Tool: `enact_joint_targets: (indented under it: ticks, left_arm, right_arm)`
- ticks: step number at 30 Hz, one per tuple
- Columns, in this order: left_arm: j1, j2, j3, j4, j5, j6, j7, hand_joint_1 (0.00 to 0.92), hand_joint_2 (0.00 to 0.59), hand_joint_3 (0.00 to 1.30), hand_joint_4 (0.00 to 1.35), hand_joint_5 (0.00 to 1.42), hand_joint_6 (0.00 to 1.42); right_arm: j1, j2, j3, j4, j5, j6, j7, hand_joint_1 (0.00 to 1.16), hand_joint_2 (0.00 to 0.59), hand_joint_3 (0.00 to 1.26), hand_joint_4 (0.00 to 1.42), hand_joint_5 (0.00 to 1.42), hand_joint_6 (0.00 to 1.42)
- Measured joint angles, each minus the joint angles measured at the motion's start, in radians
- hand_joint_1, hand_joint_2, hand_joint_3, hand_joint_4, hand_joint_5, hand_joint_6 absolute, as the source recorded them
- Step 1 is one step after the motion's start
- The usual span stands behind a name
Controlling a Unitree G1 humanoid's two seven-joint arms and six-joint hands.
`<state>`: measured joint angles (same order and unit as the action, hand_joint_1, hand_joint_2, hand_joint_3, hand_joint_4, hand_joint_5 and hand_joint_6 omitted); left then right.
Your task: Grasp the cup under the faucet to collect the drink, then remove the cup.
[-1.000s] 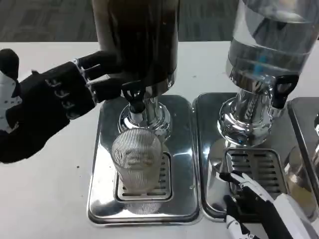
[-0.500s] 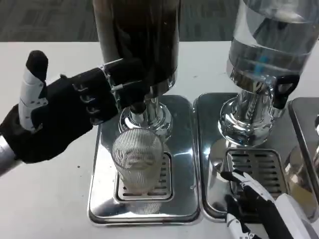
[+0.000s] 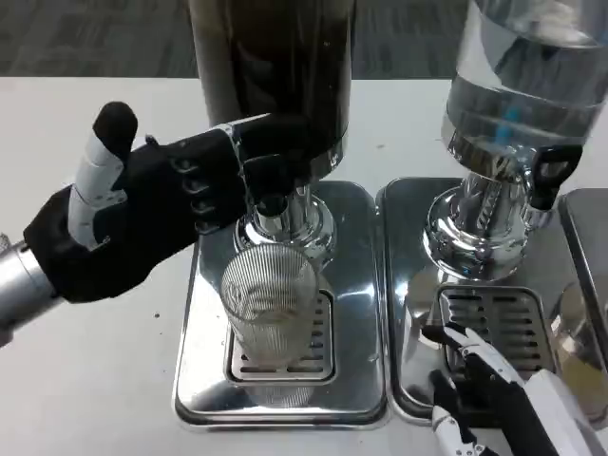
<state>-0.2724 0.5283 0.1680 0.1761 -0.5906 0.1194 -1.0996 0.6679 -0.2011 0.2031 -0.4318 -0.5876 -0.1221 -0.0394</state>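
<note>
A clear ribbed cup [image 3: 271, 304] stands upright on the grate of a shiny drip tray [image 3: 356, 285], right under the faucet [image 3: 275, 218] of the dark drink dispenser [image 3: 275, 66]. My left hand [image 3: 152, 214] reaches in from the left. Its black fingers [image 3: 261, 133] lie over the faucet's black lever [image 3: 270, 178], and its thumb sticks up, away from them. The hand stays above the cup and does not touch it. My right hand [image 3: 503, 399] rests low at the bottom right, fingers apart and holding nothing, over the neighbouring tray's grate.
A second dispenser [image 3: 527, 85] with clear liquid and its own black-handled tap [image 3: 549, 176] stands to the right on another steel tray [image 3: 408, 285]. A third tray's edge [image 3: 591, 228] shows at the far right. Bare white table lies to the left and in front.
My left hand has moved right, its fingers reaching further over the faucet lever. The camera shifted slightly. Cup and right hand stayed put.
</note>
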Motion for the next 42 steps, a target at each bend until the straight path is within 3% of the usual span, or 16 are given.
enact_joint_targets:
  ticks: [5, 14, 20, 42]
  left_arm:
    - [-0.001, 0.007, -0.009, -0.017, 0.040, -0.047, 0.000, 0.000, 0.028, 0.19, 0.07, 0.11, 0.02]
    - [0.002, 0.025, -0.040, -0.031, 0.157, -0.228, 0.010, 0.000, 0.029, 0.20, 0.07, 0.11, 0.02]
    - [0.012, 0.034, -0.052, -0.031, 0.169, -0.279, 0.018, 0.000, 0.033, 0.20, 0.08, 0.11, 0.01]
    - [0.050, 0.046, -0.053, -0.070, 0.148, -0.294, 0.029, 0.000, 0.044, 0.20, 0.08, 0.11, 0.02]
  right_arm:
    - [-0.002, 0.000, 0.000, 0.002, 0.003, 0.000, -0.002, 0.52, 0.586, 0.18, 0.08, 0.06, 0.25]
    - [-0.017, 0.004, 0.001, 0.012, 0.005, 0.000, -0.002, 0.52, 0.586, 0.18, 0.08, 0.06, 0.25]
    - [-0.023, 0.004, 0.001, 0.014, 0.005, 0.002, -0.002, 0.52, 0.586, 0.18, 0.08, 0.07, 0.25]
    - [-0.036, 0.003, 0.002, 0.019, 0.007, 0.006, -0.004, 0.50, 0.586, 0.18, 0.08, 0.07, 0.25]
